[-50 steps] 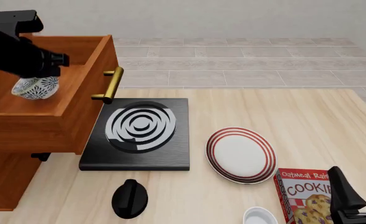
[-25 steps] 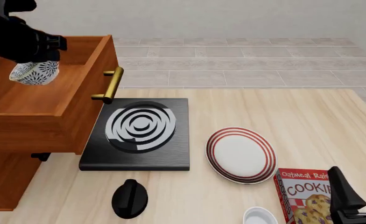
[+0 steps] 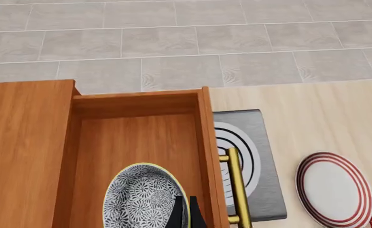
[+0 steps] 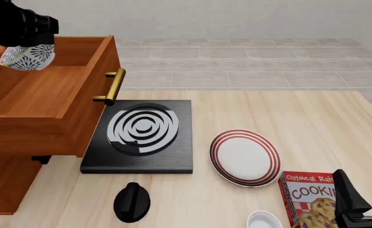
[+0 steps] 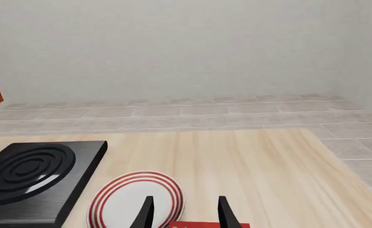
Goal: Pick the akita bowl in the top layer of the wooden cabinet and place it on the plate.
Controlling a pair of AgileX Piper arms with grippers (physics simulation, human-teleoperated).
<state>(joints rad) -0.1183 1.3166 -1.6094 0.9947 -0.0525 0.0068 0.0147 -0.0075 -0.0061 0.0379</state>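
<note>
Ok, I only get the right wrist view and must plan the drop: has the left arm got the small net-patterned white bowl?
Observer: Yes, the left gripper pinches the rim of the small white bowl with a dark net pattern.
Operator: Is it clear of the drawer?
Observer: It hangs over the open reddish-brown wooden top drawer, about at its wall height.
Operator: Anything in the path?
Observer: The drawer's brass bar handle juts over the black stove with white rings.

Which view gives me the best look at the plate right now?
The front view: the plate shows whole, between the stove and the cookie box. The left wrist view catches it at the frame's corner; the right wrist view has its near edge cut off.
</note>
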